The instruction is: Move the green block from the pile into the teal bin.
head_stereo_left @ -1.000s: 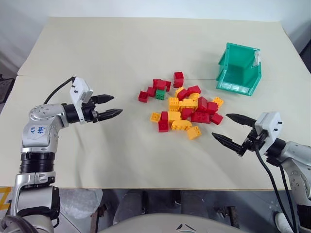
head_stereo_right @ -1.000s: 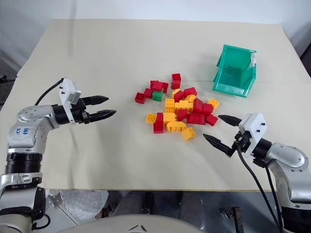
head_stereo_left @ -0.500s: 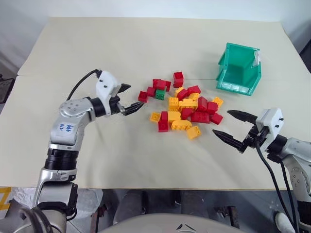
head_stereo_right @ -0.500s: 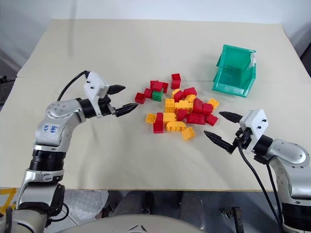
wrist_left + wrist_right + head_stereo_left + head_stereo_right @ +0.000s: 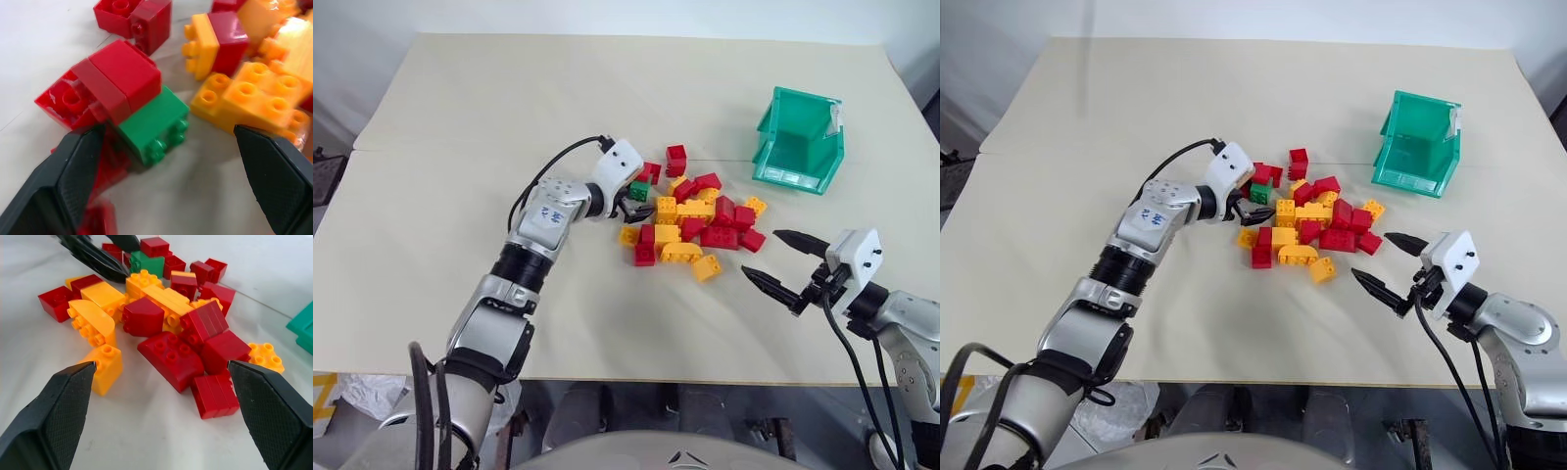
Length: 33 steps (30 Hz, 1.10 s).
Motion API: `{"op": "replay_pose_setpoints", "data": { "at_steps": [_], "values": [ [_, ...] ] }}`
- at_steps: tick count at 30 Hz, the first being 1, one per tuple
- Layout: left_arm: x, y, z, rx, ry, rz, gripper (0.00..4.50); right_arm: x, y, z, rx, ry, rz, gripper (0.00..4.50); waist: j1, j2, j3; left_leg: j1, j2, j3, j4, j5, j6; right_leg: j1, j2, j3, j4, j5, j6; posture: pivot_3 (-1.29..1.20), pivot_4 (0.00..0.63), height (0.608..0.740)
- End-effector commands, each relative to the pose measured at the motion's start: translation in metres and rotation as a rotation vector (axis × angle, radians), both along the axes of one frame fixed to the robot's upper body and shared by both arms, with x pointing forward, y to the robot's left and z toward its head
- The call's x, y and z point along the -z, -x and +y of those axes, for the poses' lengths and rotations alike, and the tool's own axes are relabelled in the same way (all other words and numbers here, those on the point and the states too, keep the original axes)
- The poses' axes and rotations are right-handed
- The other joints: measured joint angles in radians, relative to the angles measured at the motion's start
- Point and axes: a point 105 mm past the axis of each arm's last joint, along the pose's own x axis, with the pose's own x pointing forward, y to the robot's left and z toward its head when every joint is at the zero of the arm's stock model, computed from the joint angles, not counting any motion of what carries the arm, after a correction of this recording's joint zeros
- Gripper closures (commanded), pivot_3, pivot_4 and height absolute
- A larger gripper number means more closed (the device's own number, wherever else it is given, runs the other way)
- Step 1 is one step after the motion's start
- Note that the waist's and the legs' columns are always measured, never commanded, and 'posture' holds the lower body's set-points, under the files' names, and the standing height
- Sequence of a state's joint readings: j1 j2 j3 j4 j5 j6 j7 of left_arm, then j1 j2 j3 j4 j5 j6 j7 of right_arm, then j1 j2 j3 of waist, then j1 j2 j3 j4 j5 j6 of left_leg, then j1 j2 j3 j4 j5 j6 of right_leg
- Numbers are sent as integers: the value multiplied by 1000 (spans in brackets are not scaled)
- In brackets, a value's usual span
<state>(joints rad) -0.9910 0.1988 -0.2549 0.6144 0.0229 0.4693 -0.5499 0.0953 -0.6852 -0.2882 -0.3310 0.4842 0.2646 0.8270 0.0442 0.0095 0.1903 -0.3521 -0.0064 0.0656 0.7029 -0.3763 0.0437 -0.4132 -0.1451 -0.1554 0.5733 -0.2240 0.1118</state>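
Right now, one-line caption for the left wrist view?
Open left claw straddling the green block wedged under a red brick.

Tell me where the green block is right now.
The green block sits at the pile's left edge, beside red bricks, just ahead of the open left gripper.

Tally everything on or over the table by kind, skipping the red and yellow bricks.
green block: 1
teal bin: 1
grippers: 2, the left gripper and the right gripper
Total: 4
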Motion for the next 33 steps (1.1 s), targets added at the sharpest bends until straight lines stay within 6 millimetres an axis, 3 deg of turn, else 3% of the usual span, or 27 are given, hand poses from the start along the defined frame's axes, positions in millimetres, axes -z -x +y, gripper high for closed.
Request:
{"op": "replay_pose_setpoints", "data": {
  "at_steps": [1,3,8,13,18,23,25,28,33],
  "values": [
    [5,-13,-1,-77,-45,-1,19,-11,4,-1,23,-4,-57,0,3,0,0,0,0,0,0,0,0,0,0,0,0,0,0,0,150,740],
    [7,-17,-3,-86,-59,-3,19,-11,4,-2,30,-5,-57,0,3,0,0,0,0,0,0,0,0,0,0,0,0,0,0,0,150,740],
    [5,-24,-2,-111,-54,-35,1487,-12,4,-3,39,-4,-62,0,2,0,0,0,0,0,0,0,0,0,0,0,0,0,0,0,150,740],
    [-13,-22,20,-86,55,-16,2923,-15,2,-5,45,2,-71,0,-11,0,0,0,1,0,0,0,0,-1,0,0,0,0,0,0,150,740],
    [-42,-6,41,-32,308,136,2977,-15,0,-5,40,3,-71,0,-20,0,0,0,1,0,0,0,0,-1,0,0,1,0,0,0,150,740],
    [-53,15,58,32,418,233,2977,-15,-4,-3,25,3,-70,0,-17,0,0,0,0,0,0,0,0,-1,0,0,1,0,0,0,150,740],
    [-58,34,54,119,453,280,2977,-15,-6,-3,18,4,-71,0,-18,0,0,0,0,-1,0,0,0,-1,0,1,1,0,0,0,150,740],
    [-47,63,46,232,407,386,2977,-16,-8,-3,11,6,-73,0,-19,0,0,0,0,-1,0,0,0,-1,0,1,1,0,0,0,150,740],
    [-46,66,32,252,404,360,2977,-17,-8,-4,9,10,-75,0,-17,0,0,0,0,-1,1,1,-1,0,0,1,1,0,0,0,150,740]
  ]
}}
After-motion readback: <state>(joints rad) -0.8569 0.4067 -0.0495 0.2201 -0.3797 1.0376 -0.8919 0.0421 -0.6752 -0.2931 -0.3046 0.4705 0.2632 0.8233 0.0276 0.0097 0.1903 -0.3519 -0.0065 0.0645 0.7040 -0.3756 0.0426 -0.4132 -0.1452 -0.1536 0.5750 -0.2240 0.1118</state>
